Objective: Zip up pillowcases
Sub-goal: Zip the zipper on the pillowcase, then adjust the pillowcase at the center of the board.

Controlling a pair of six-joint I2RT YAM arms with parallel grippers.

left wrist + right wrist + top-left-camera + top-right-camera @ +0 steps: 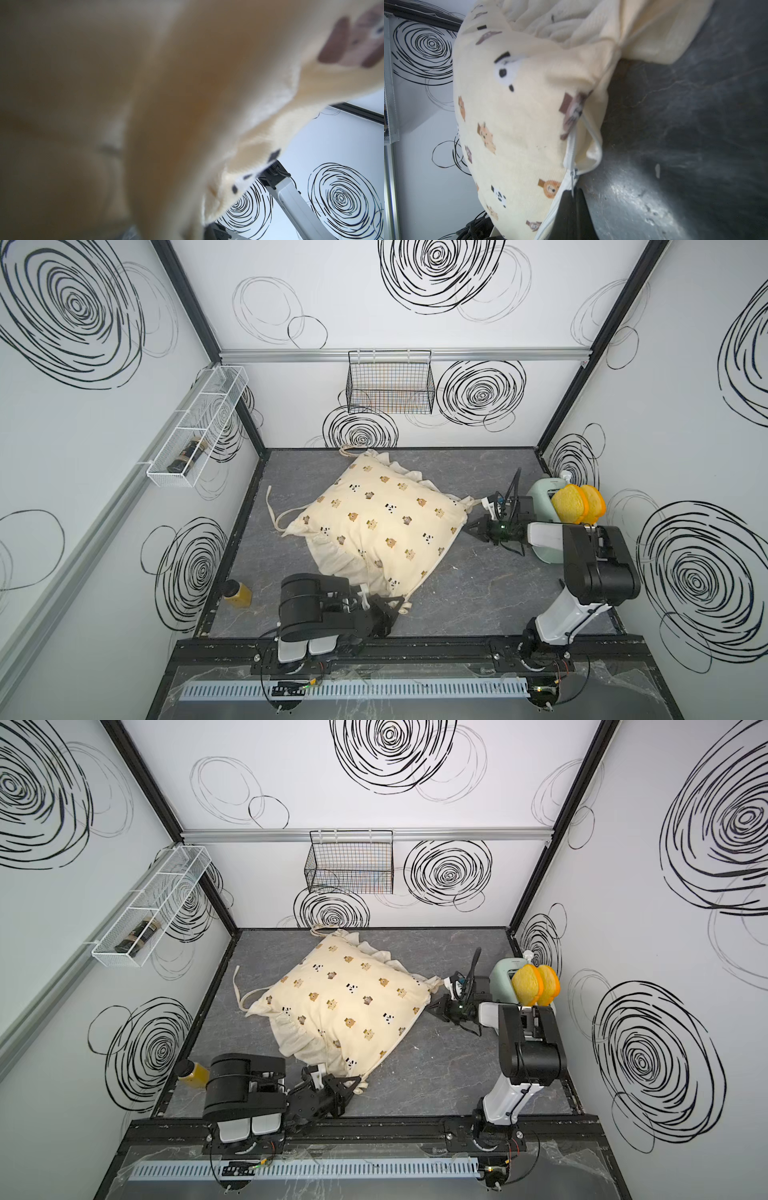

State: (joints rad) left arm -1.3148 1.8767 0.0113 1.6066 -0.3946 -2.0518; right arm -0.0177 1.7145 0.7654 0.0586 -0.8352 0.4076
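The left claw [398, 604] is clamped on the near corner of the pillowcase [374, 522]. The right claw [572, 196] pinches the zipper pull [573, 183] on its side.

The pillowcase [374, 522] is showing cream fabric sprinkled with small brown bears and black-and-white pandas, with its zipper [572, 153] running white along one edge, and the counter [478, 585] beneath is showing dark grey with pale marble veining. At eight o'clock from the pillowcase a bottle [239, 595] is glowing amber under a black cap, while at three o'clock a mint-green appliance [538, 491] is showing beside yellow-and-orange discs [575, 504]. The walls [415, 315] are wearing white with black scribbled spirals, and they are carrying a white wire basket [195, 427] at ten o'clock and a black wire basket [390, 383] at twelve.
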